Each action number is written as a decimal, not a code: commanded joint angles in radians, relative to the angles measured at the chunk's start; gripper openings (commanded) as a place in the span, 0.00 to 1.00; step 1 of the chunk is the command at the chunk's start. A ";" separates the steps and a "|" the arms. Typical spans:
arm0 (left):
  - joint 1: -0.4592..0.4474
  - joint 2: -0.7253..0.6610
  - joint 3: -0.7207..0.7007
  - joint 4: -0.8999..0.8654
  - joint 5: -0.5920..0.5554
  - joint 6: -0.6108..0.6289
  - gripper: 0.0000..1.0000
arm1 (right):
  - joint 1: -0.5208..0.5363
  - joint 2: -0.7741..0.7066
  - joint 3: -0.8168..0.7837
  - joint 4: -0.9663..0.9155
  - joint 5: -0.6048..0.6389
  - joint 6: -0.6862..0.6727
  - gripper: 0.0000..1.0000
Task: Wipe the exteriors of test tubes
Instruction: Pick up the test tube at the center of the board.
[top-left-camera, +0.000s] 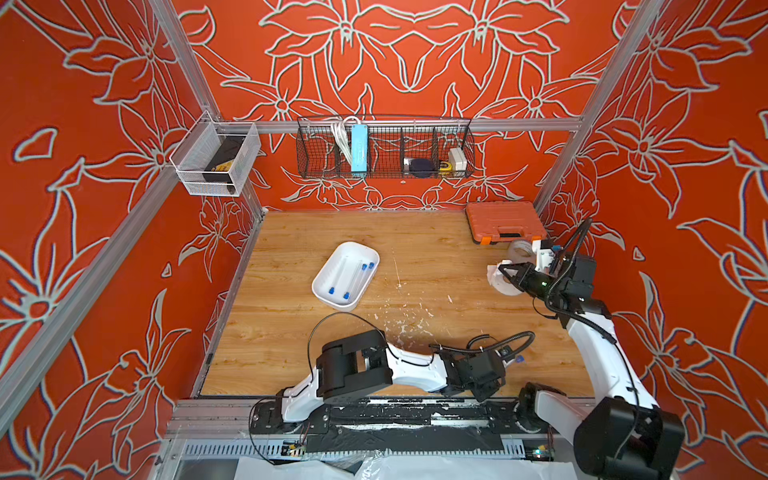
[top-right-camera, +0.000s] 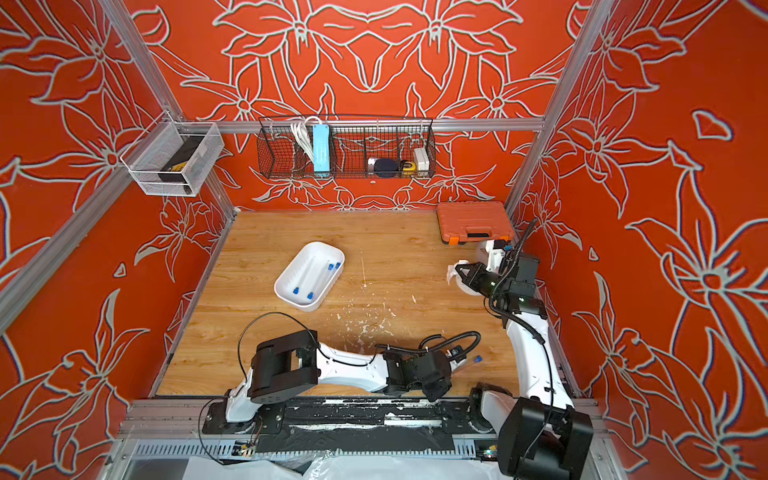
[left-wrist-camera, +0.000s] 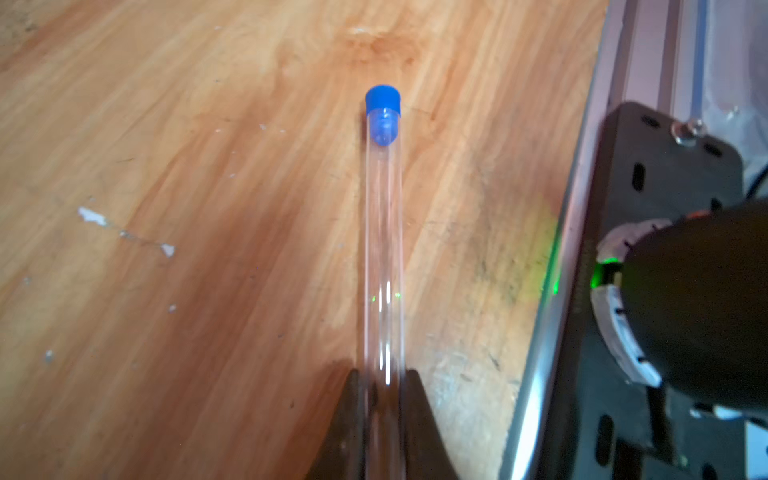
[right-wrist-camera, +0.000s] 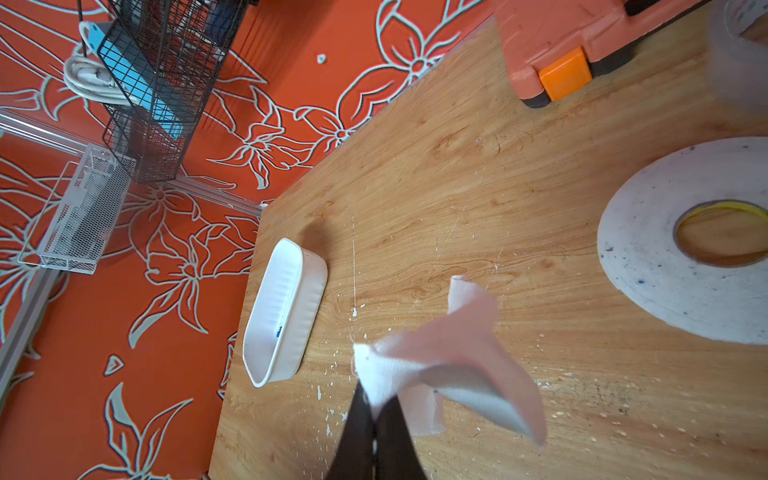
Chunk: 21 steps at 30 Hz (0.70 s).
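Note:
My left gripper (left-wrist-camera: 383, 384) is shut on the closed end of a see-through test tube (left-wrist-camera: 383, 249). The tube sticks out level just above the wooden table, and its blue cap (top-left-camera: 518, 358) shows past the wrist in both top views. Near the table's front edge the left arm lies low. Several more test tubes (top-left-camera: 351, 278) lie in a white tray (top-left-camera: 347, 246) at mid-left. My right gripper (right-wrist-camera: 376, 401) is shut on a white tissue (right-wrist-camera: 449, 357), which hangs from its tips. It hovers at the right side of the table (top-left-camera: 505, 270), apart from the tube.
An orange tool case (top-left-camera: 505, 220) stands at the back right. A large white tape roll (right-wrist-camera: 681, 241) lies under the right gripper. White scraps (top-left-camera: 407, 324) dot the table's middle. A wire basket (top-left-camera: 386, 149) hangs on the back wall. The right arm's base (left-wrist-camera: 685, 311) sits close beside the held tube.

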 joint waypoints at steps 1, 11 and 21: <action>0.046 -0.010 -0.110 -0.083 -0.038 -0.091 0.08 | -0.007 -0.003 -0.002 0.019 -0.013 -0.004 0.00; 0.125 -0.168 -0.347 -0.128 -0.111 -0.296 0.03 | 0.009 0.021 -0.018 0.038 -0.045 -0.006 0.00; 0.197 -0.298 -0.502 -0.110 -0.068 -0.409 0.00 | 0.254 0.020 -0.053 -0.056 0.107 -0.110 0.00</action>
